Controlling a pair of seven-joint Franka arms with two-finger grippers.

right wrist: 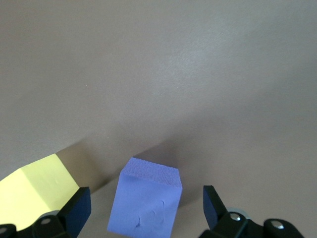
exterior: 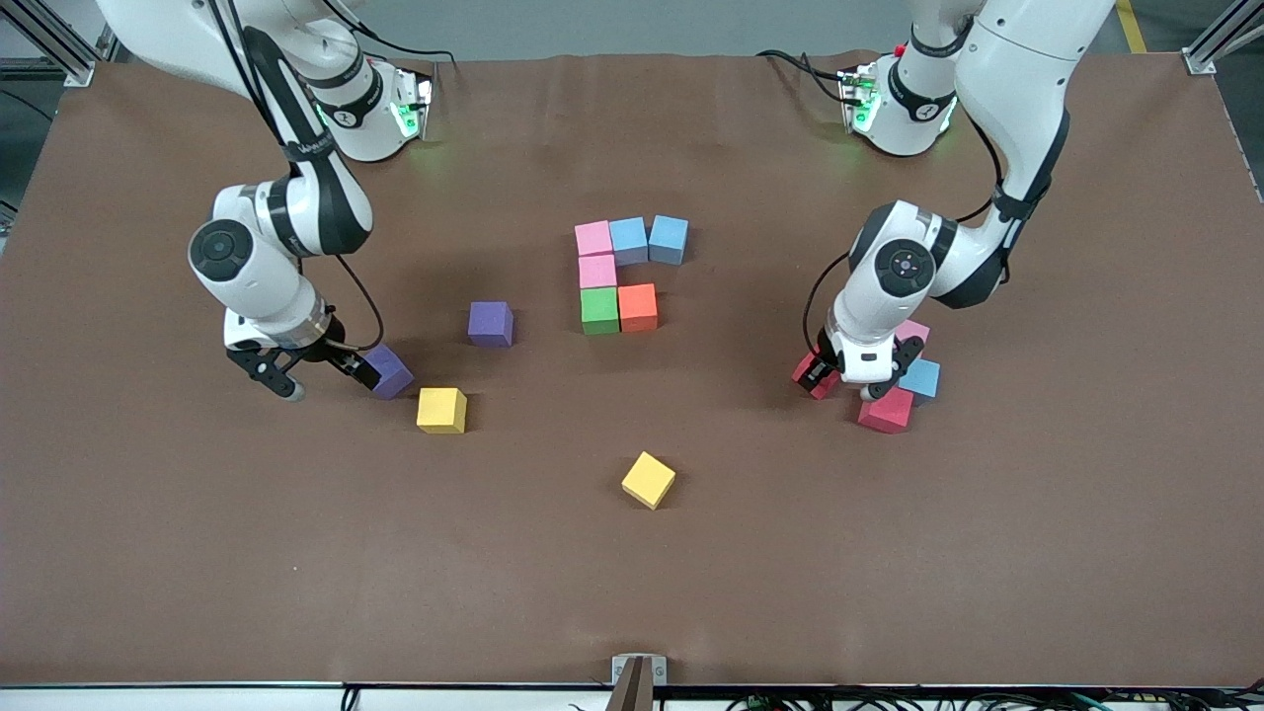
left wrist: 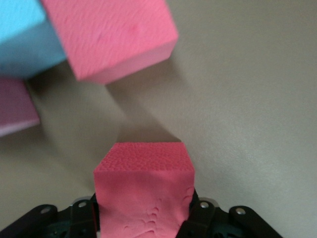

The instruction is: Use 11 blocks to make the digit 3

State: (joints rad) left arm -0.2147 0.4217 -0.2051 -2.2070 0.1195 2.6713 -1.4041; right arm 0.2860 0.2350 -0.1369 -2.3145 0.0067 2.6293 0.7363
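The unfinished figure sits mid-surface: a pink block with two light blue blocks in a touching row, a second pink one just nearer the front camera under the first, then a green block with an orange block beside it. A purple block lies apart toward the right arm's end.

The left claw is down on the surface, its fingers closed on a red block. Close by are another red block, a light blue block and a pinkish block.

The right claw is still well above the surface, fingers spread wide over a second purple block, not gripping it. Two yellow blocks lie nearer the front camera.
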